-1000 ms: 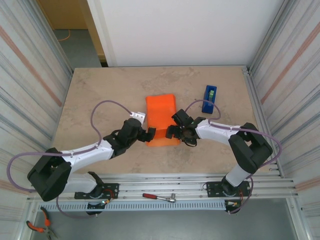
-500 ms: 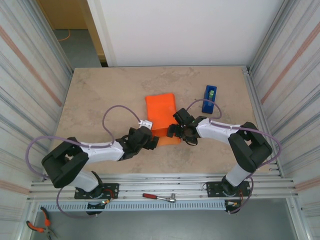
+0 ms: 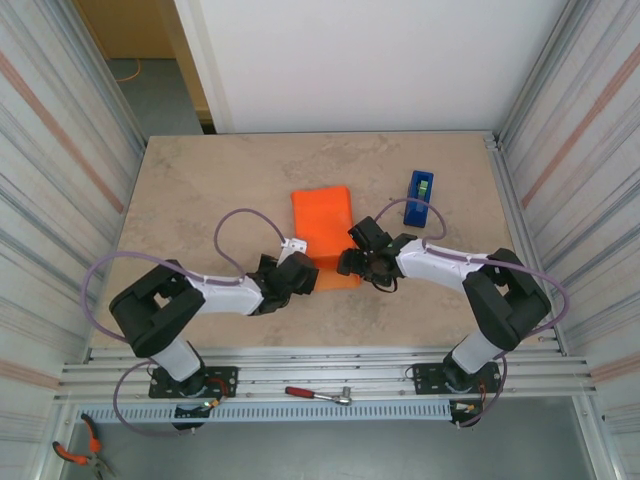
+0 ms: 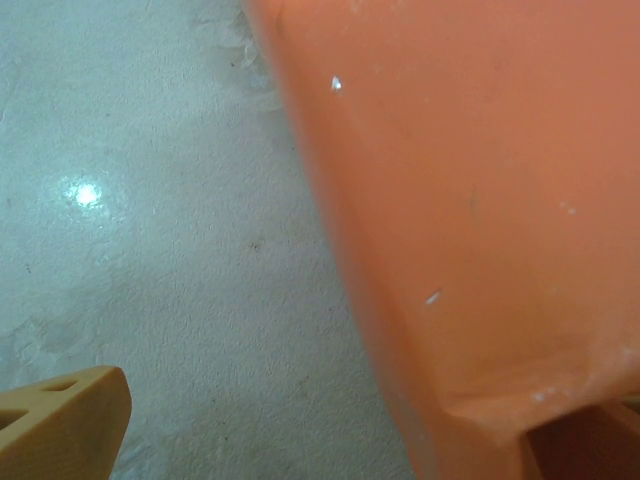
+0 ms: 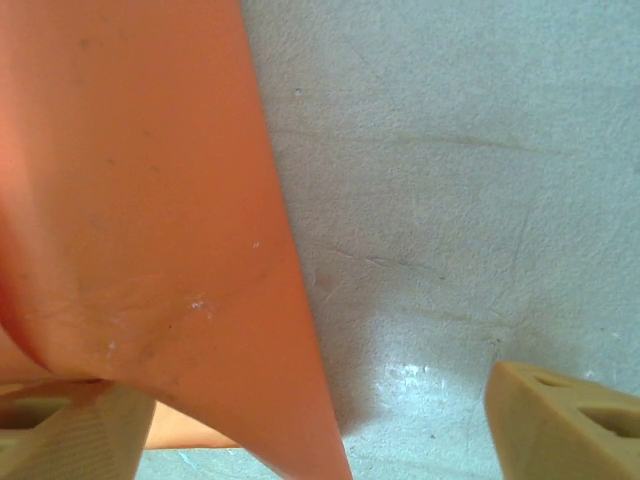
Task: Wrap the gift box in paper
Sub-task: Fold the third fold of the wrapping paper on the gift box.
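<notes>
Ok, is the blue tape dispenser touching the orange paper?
Apart. In the top external view, a strip of bare table separates the tape dispenser from the paper.

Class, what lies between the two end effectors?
The near end of the paper lies between the left end effector and the right end effector, seen in the top external view.

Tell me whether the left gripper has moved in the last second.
Yes. The left gripper has moved down toward the table, closing on the near left corner of the paper, which has stayed put.
</notes>
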Robot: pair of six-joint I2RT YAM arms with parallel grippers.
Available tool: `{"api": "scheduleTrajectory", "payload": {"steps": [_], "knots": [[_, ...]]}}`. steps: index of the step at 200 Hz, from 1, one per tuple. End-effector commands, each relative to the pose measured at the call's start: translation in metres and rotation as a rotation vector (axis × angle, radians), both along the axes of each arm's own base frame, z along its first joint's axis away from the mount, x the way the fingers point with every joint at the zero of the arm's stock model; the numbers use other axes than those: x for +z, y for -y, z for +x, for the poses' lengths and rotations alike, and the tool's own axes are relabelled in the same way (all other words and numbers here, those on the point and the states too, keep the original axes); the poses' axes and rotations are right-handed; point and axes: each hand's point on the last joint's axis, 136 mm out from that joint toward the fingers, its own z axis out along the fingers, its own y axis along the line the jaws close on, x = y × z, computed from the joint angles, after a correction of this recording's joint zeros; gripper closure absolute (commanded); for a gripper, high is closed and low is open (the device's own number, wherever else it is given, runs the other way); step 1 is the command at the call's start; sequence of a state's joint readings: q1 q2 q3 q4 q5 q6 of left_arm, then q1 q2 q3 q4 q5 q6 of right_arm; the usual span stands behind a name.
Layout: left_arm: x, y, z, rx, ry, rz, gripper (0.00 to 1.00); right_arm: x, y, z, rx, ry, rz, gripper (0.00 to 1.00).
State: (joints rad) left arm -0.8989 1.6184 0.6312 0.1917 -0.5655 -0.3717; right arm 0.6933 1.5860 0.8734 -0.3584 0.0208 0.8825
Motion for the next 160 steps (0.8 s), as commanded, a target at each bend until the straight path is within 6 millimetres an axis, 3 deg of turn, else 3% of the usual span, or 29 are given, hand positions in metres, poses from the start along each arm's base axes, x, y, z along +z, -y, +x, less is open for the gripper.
{"api": "scheduleTrajectory", "payload": {"steps": [1, 40, 95, 104, 128, 139, 152, 160], "knots": [[0.007, 0.002, 0.007, 0.038, 0.04, -0.015, 0.01, 0.008, -0.01, 0.006, 0.007, 0.015, 0.021, 0.23], [0.002, 0.0, 0.004, 0.035, 0.031, -0.015, 0.01, 0.004, -0.016, 0.012, 0.005, 0.01, 0.018, 0.38], [-0.001, 0.002, 0.004, 0.026, 0.02, -0.016, 0.01, -0.004, -0.017, 0.008, -0.027, -0.011, -0.022, 0.5], [-0.002, 0.002, 0.003, 0.023, 0.018, -0.017, 0.01, -0.004, -0.017, 0.008, -0.032, -0.011, -0.029, 0.56], [-0.003, 0.003, 0.003, 0.021, 0.016, -0.018, 0.01, -0.005, -0.014, 0.007, -0.048, -0.018, -0.055, 0.85], [-0.003, 0.003, 0.002, 0.02, 0.015, -0.016, 0.01, -0.006, -0.013, 0.006, -0.055, -0.021, -0.064, 0.84], [-0.003, 0.004, 0.002, 0.018, 0.014, -0.018, 0.01, -0.005, -0.012, 0.006, -0.062, -0.025, -0.076, 0.67], [-0.003, 0.004, 0.002, 0.017, 0.014, -0.019, 0.01, -0.006, -0.012, 0.005, -0.066, -0.029, -0.083, 0.64]]}}
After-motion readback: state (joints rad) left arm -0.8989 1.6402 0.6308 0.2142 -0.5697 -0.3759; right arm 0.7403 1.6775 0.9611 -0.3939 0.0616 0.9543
